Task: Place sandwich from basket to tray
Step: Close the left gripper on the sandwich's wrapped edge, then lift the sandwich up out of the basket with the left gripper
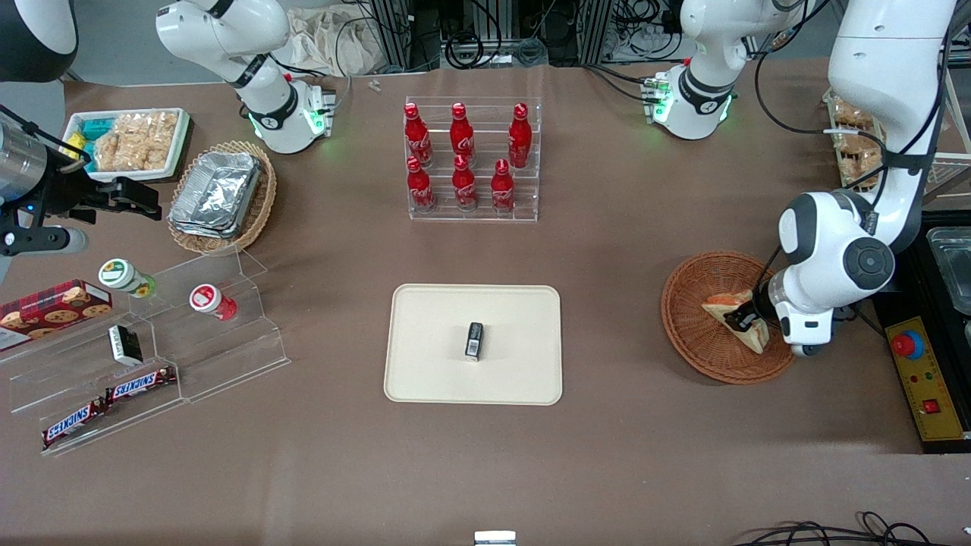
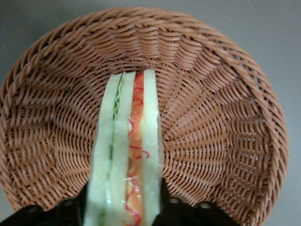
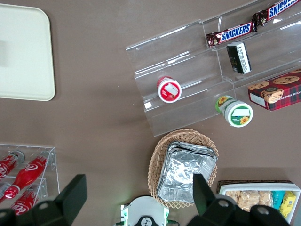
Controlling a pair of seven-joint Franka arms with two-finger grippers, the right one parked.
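Tray (image 1: 425,379) sits mid-table w/ a small black box (image 1: 474,340) on it, lots of bare cream around that. On toward the working arm's end: basket (image 1: 686,334) w/ the sandwich (image 1: 727,309) standing on edge inside. Gripper (image 1: 747,318) is down in the basket, fingers (image 2: 170,207) clamped on the sandwich's flanks. Best now: lift straight up, clear the rim, don't squeeze harder, bread's soft. Then aim for bare tray, not the box.

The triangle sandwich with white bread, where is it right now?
The clear-wrapped white-bread sandwich stands in the round reddish-brown wicker basket, toward the working arm's end of the table, with the left gripper shut on it.
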